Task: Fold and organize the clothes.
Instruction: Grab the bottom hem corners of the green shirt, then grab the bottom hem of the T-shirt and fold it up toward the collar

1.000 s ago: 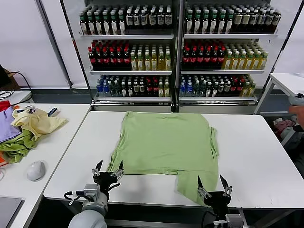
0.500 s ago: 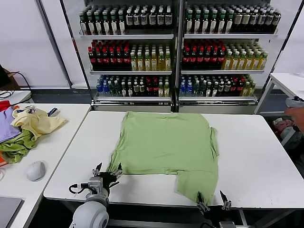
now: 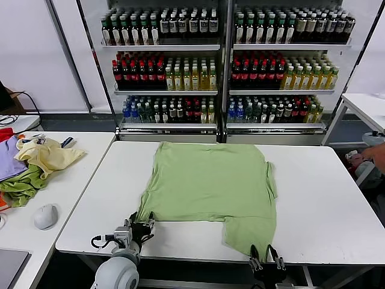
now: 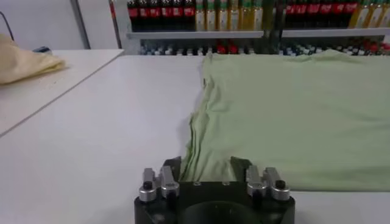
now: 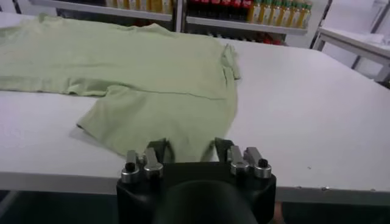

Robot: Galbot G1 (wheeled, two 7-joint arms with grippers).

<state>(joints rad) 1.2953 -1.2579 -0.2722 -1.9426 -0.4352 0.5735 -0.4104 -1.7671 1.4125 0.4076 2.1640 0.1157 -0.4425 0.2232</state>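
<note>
The light green shirt lies spread flat on the white table, plain side up, with no buttons or print showing. A flap of it reaches toward the table's front edge. My left gripper is open, low at the shirt's front left corner. In the left wrist view that corner lies between the fingers of the left gripper. My right gripper is open at the table's front edge, around the flap's tip. In the right wrist view the right gripper straddles the flap's edge.
A side table on the left holds a pale yellow garment, darker green and purple clothes and a mouse. Bottle shelves stand behind. Another table and a person's arm are at the right.
Both grippers have sunk lower toward the table's front edge. The left one has closed in on the shirt's front left corner, and the right one on the flap's edge.
</note>
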